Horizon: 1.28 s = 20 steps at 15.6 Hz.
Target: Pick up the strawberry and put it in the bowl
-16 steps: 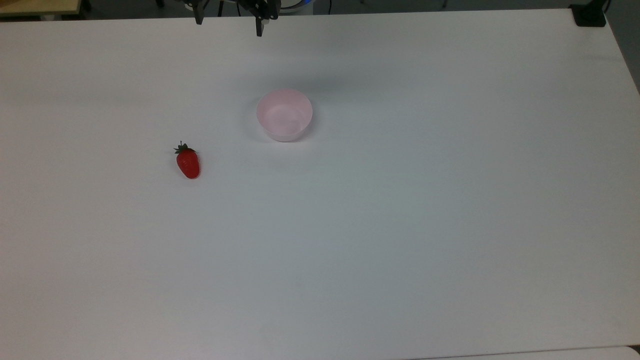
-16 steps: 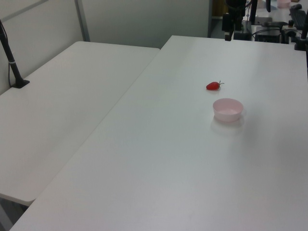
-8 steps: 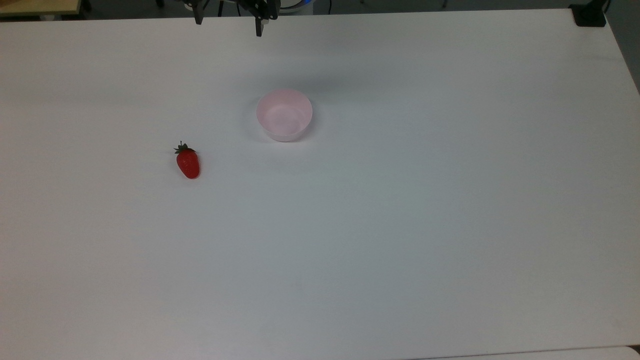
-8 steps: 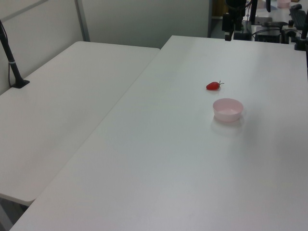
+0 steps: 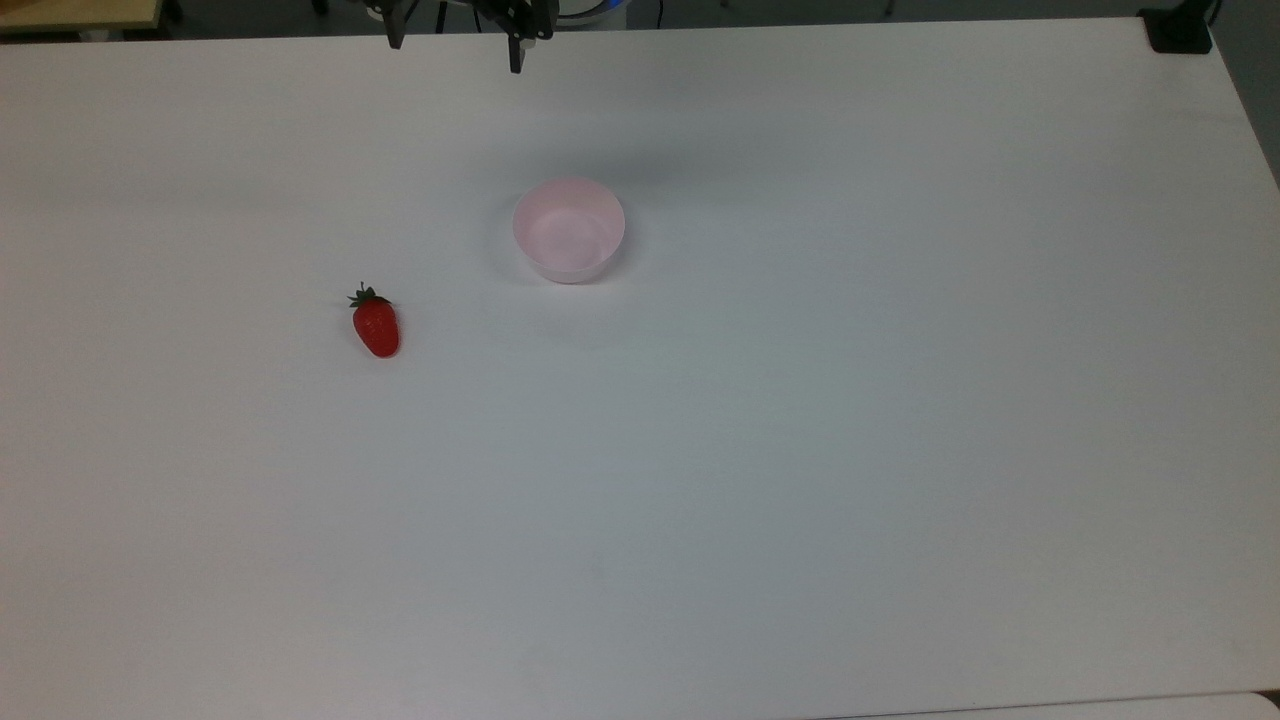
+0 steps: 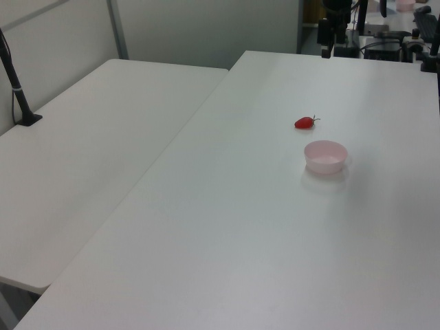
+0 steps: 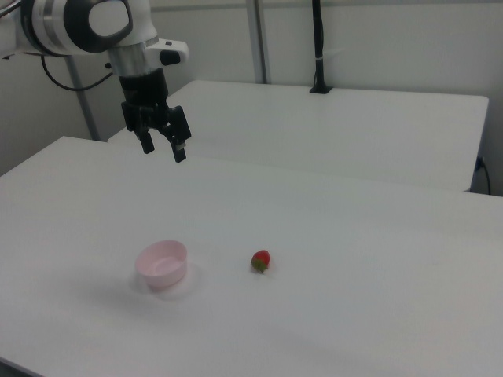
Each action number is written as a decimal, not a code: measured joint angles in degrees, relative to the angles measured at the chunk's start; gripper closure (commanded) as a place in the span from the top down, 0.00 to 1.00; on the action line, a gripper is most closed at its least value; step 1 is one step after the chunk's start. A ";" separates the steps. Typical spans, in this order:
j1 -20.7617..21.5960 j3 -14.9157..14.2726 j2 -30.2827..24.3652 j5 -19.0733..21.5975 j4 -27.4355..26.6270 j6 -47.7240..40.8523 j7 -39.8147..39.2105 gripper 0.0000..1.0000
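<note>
The red strawberry [image 5: 376,325] with its green cap lies on the white table [image 5: 800,400], left of and a little below the pale pink bowl [image 5: 569,229] in the top view. The bowl stands upright with nothing in it. In the left view the strawberry [image 6: 304,122] lies just beyond the bowl [image 6: 326,156]. In the right view the strawberry [image 7: 260,260] rests to the right of the bowl [image 7: 162,264]. My gripper [image 7: 163,148] hangs high above the table, well behind the bowl, open with nothing between its fingers. Its fingertips [image 5: 516,58] reach down from the top view's upper edge.
A second white table [image 6: 96,151] adjoins on the left view's left, with a black pole [image 6: 17,89] standing on it. A black block [image 5: 1180,30] sits at the top view's upper right table corner. Equipment clutters the space beyond the far edge [image 6: 385,34].
</note>
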 measured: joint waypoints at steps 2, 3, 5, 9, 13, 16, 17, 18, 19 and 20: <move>-0.05 -0.02 0.10 0.00 0.00 0.01 -0.21 1.00; -0.09 -0.02 0.15 0.00 0.00 0.12 -0.86 1.00; -0.50 -0.02 0.31 0.00 0.00 0.76 -3.03 1.00; -2.95 -0.07 1.54 0.00 -0.02 2.91 -8.12 1.00; -6.07 -0.18 5.26 -0.02 -0.11 6.65 -14.19 1.00; -9.80 -0.27 10.50 -0.02 -0.20 11.02 -19.67 1.00; -10.72 -0.27 12.00 -0.02 -0.22 12.52 -20.74 1.00; -11.57 -0.26 13.62 -0.02 -0.25 14.06 -21.48 1.00; -12.27 -0.27 15.40 -0.02 -0.25 15.40 -22.08 1.00; -12.74 -0.27 17.24 -0.02 -0.27 16.65 -22.51 1.00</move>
